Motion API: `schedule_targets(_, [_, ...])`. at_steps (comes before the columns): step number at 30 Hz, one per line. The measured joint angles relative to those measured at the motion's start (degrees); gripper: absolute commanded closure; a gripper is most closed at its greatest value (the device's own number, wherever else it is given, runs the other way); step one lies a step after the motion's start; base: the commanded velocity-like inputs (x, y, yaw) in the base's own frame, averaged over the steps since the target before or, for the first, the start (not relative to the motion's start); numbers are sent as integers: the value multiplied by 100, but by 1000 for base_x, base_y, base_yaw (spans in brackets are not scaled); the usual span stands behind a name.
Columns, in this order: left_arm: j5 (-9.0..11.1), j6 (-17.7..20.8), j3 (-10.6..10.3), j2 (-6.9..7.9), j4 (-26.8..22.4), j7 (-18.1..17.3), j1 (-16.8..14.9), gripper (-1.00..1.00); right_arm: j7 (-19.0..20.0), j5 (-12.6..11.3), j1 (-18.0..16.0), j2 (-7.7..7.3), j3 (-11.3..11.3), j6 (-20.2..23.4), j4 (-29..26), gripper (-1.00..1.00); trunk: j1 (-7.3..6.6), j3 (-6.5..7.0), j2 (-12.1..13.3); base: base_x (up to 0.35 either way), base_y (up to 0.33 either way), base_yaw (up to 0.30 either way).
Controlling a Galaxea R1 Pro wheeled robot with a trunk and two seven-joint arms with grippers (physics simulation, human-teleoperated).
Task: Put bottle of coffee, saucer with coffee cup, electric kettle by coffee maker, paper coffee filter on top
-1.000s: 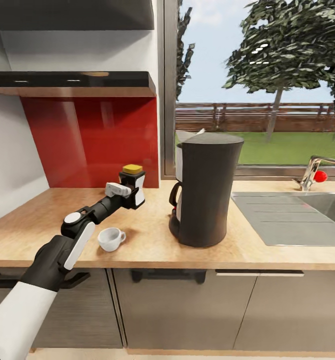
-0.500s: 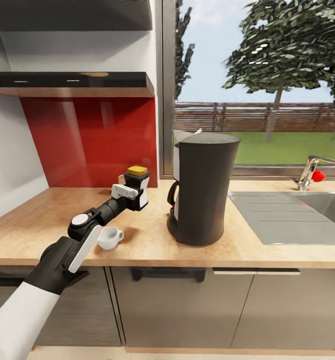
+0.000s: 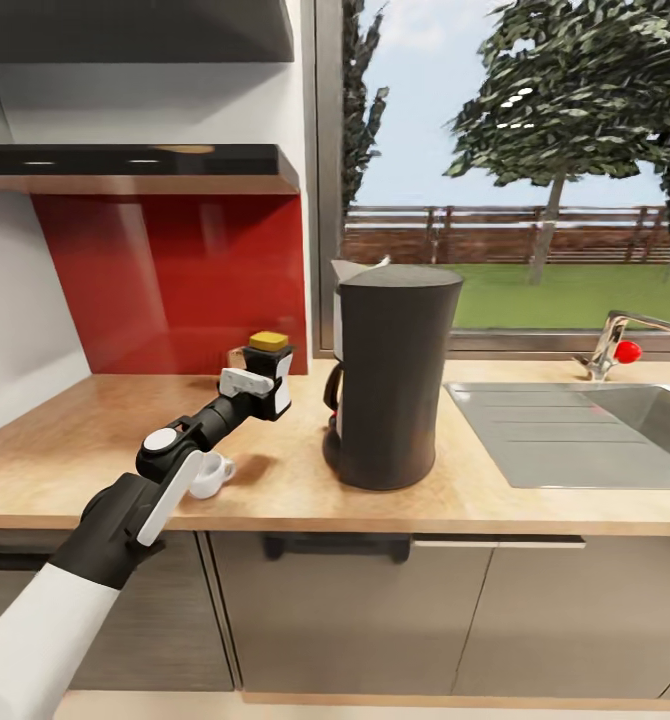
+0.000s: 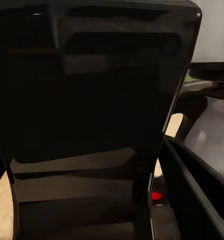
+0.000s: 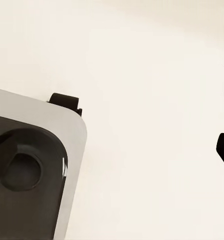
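Head view: the left gripper is clamped on the bottle of coffee, a dark jar with a yellow lid, which it holds upright over the wooden countertop, in front of the red backsplash. I cannot tell whether the bottle touches the counter. The coffee maker, tall and dark, stands on the countertop just to the right of the bottle, between it and the steel sink. A white coffee cup sits near the counter's front edge, partly hidden by the left forearm. The left wrist view shows a glossy black surface close up. The right wrist view shows a pale surface and part of the robot's body; I cannot tell how the right pincer stands.
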Motion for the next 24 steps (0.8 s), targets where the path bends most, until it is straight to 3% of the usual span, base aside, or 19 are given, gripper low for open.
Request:
schedule_targets(10, [1, 1, 0, 0, 27, 24, 0, 100, 0, 0, 0, 0, 0, 0, 0, -100, 0, 0, 0, 14, -184, 0])
schedule_targets(24, [-8, -6, 8, 0, 53, 25, -1, 100, 2, 0, 0, 0, 1, 1, -2, -100, 0, -33, 0, 2, -12, 0])
